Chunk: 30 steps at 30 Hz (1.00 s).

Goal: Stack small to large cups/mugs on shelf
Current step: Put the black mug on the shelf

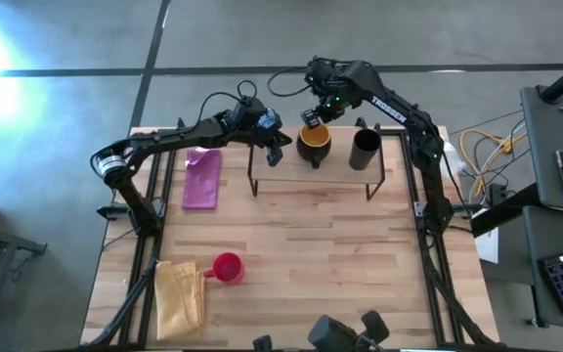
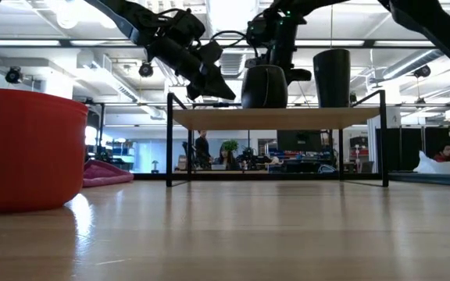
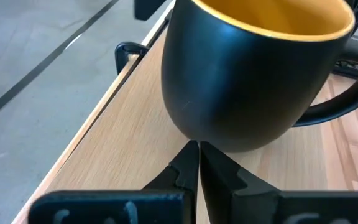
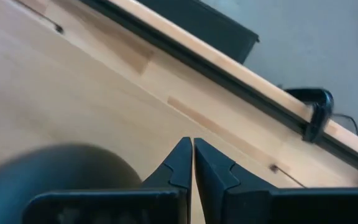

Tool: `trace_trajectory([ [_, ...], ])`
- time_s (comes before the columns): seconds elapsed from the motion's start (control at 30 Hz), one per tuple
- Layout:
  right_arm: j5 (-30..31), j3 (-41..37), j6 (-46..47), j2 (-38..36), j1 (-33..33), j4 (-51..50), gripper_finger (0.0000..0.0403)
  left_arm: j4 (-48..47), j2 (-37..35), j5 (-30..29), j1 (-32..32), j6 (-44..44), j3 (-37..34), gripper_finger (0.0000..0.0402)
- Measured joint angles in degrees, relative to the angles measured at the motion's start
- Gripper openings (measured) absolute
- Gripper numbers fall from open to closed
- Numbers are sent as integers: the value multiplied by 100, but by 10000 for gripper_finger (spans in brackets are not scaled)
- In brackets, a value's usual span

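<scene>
Tabletop still holds the red mug at 7 o'clock, far from the shelf, where both clenched, empty claws, left and right, crowd the yellow-lined mug, so a nudge could tip it off.

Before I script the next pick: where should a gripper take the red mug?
Probably from above, pinching the rim of the red mug on the side away from its handle. It stands upright, mouth open, with the yellow cloth close against the handle side.
</scene>
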Motion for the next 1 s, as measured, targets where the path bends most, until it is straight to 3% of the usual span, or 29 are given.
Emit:
trace_trajectory([
  [1.0, -2, 2, -217, -256, 432, -737, 9, 570, 363, 350, -44, -160, -2, 0],
])
